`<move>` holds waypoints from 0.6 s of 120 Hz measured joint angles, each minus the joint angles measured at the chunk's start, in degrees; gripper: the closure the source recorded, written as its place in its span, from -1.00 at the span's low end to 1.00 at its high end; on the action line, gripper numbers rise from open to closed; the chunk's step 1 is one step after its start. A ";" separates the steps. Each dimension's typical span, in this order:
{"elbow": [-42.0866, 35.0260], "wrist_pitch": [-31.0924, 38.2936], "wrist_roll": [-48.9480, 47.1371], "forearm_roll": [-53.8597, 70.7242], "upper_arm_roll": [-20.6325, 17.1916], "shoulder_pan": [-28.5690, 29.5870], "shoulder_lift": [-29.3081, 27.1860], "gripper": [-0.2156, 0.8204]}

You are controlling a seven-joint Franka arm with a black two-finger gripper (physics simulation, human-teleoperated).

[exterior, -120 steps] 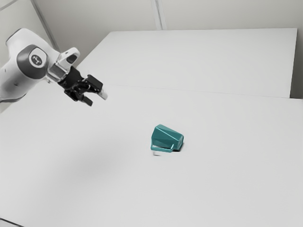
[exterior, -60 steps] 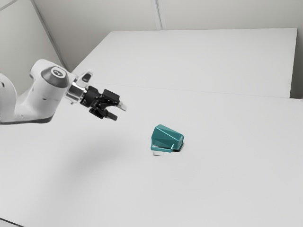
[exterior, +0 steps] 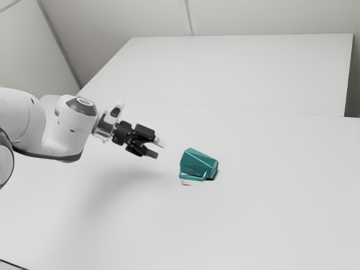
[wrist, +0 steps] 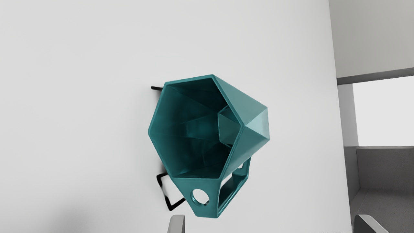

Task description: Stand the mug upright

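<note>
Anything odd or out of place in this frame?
The mug lies on its side on the table, mouth toward the open gripper. Black angular marks beside it look odd too; shadow or render glitch, I can't tell.

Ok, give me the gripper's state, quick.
Gripper: open, holding nothing, its fingers apart and short of the teal mug, which lies on its side.

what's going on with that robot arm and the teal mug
The robot arm is reaching toward the teal mug, probably to set it upright. The mug lies on its side on the white table, its open end facing the gripper. The fingers are open, apart from the mug and holding nothing.
</note>
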 joint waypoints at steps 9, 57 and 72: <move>0.28 -0.39 1.68 -1.15 -0.29 -0.06 0.81 -0.50; 2.05 -1.32 8.84 -6.76 -1.71 0.00 5.27 -0.49; 3.26 -1.37 10.31 -8.08 -3.02 0.08 7.10 -0.49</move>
